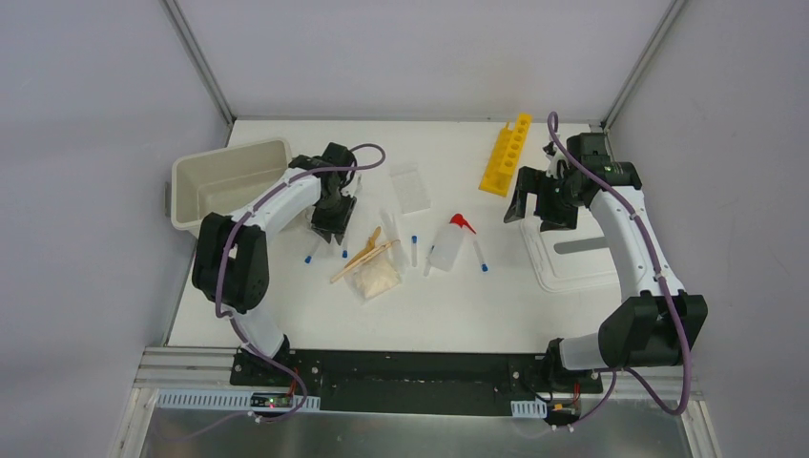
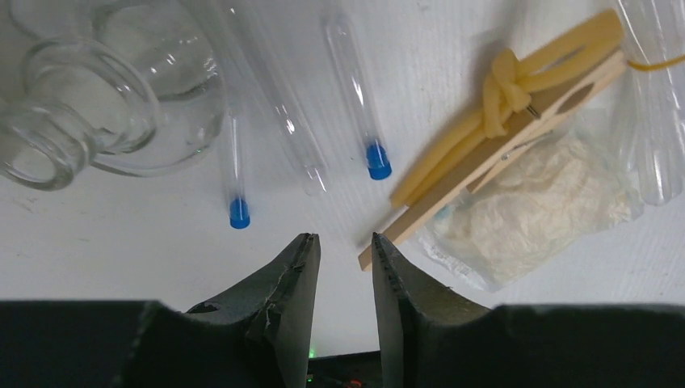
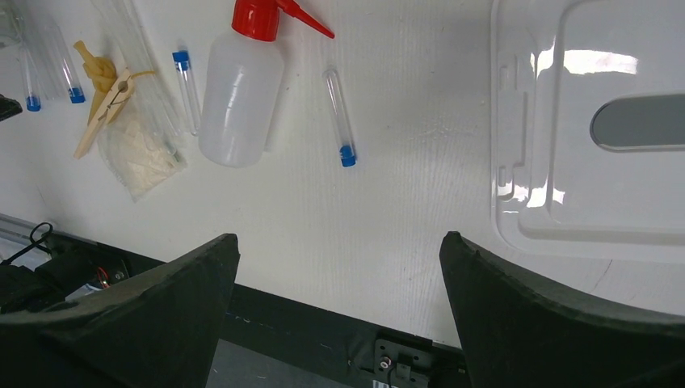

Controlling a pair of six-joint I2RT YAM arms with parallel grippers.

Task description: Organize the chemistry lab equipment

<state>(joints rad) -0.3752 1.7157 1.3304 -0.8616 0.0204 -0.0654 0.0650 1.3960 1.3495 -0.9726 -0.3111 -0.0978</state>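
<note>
Beside the clear glass beaker [image 2: 121,89], left gripper [image 2: 343,240] stands narrow, empty; centre it over 1 blue-capped clear tube [image 2: 236,186] before closing; right gripper [image 3: 339,238] wide.

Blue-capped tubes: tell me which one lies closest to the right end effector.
The tube lying alone between the squeeze bottle and the white lid. The other capped tubes all lie on the bottle's opposite side, toward the left arm.

We see blue-capped tubes [image 3: 338,117], wooden sticks [image 1: 363,256], beige packet [image 1: 377,278], clear beaker [image 2: 105,105] and squeeze bottle [image 3: 238,101] mid-counter; yellow rack [image 1: 506,155] near the far edge.
</note>
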